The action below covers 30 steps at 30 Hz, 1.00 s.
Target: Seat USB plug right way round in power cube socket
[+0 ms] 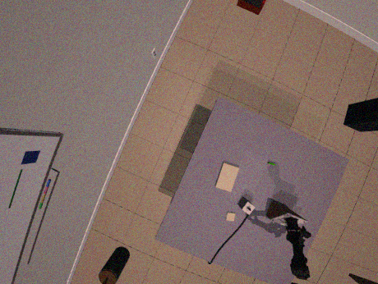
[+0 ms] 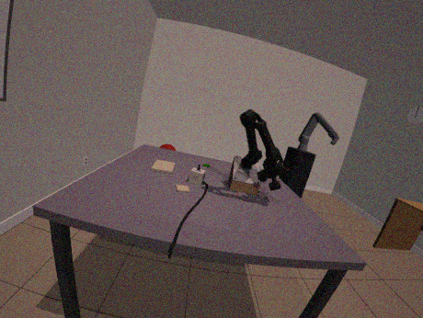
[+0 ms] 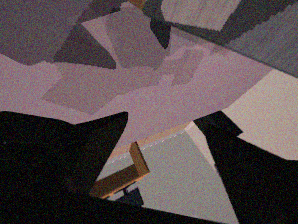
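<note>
The power cube (image 1: pixel 245 204) (image 2: pixel 197 176) stands on the table, pale on top with a dark side. The small dark USB plug (image 1: pixel 249 208) (image 2: pixel 199 167) stands up out of its top; which way round it is and how deep it sits are too small to tell. My gripper (image 2: pixel 245 164) (image 3: pixel 165 121) is open, its two black fingers wide apart in the wrist view with nothing seen held between them. It is off to the side of the cube, above the brown-sided box, apart from the plug. The wrist view does not clearly show the cube or plug.
The box (image 1: pixel 277 208) (image 2: pixel 245 187) stands between the cube and the arm's base. A black cable (image 1: pixel 227 241) (image 2: pixel 185 217) runs from beside the cube to the table edge. A large beige block (image 1: pixel 227 177) (image 2: pixel 164 165), a small beige one (image 1: pixel 231 217) (image 2: pixel 182 187) and a green item (image 1: pixel 271 163) (image 2: pixel 206 165) lie around.
</note>
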Each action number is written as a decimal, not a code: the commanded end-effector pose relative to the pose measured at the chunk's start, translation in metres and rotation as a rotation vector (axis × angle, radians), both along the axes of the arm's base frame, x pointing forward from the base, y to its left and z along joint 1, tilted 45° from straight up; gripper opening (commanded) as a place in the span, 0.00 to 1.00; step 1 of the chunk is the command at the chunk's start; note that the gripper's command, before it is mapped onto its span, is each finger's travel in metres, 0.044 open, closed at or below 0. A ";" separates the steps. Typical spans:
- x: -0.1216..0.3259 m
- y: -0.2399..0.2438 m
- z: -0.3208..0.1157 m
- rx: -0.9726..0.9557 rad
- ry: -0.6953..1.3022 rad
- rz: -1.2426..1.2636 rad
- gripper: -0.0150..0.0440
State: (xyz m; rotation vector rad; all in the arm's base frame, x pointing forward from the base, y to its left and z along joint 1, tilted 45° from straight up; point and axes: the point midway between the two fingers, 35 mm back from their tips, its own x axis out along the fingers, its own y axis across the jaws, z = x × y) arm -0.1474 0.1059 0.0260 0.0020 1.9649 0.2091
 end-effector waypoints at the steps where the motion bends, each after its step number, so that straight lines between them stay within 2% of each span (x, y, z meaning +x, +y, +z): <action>1: 0.000 0.001 0.000 0.003 0.000 0.000 0.98; 2: 0.001 0.003 0.001 0.011 -0.002 0.000 1.00; 14: 0.043 0.086 0.040 0.186 0.007 -0.123 1.00; 20: 0.087 0.133 0.075 0.371 -0.011 -0.187 1.00; 27: 0.135 0.158 0.099 0.595 -0.195 -0.139 1.00; 30: 0.170 0.163 0.105 0.585 -0.227 -0.240 1.00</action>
